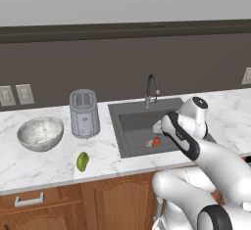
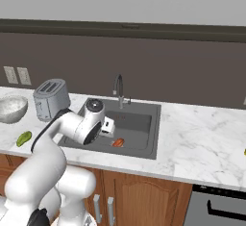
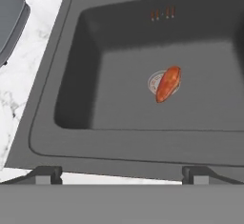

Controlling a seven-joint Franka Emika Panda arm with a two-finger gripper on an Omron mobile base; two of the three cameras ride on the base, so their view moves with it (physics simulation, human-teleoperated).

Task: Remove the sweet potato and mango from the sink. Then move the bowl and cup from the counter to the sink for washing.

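Where it tapers, sweet potato [image 3: 168, 83] looks orange-red.

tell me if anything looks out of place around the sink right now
Yes: a sweet potato lies on the floor of the sink, right over the drain, which is no place for food. The mango sits loose on the marble counter near its front edge, in front of the toaster. Nothing looks spilled or broken.

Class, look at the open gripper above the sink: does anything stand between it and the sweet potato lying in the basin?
Nothing visible does. In the hand view the gripper hangs open over the near rim of the sink, and the sweet potato lies alone on the basin floor, over the drain. The faucet stands at the far rim, out of the way.
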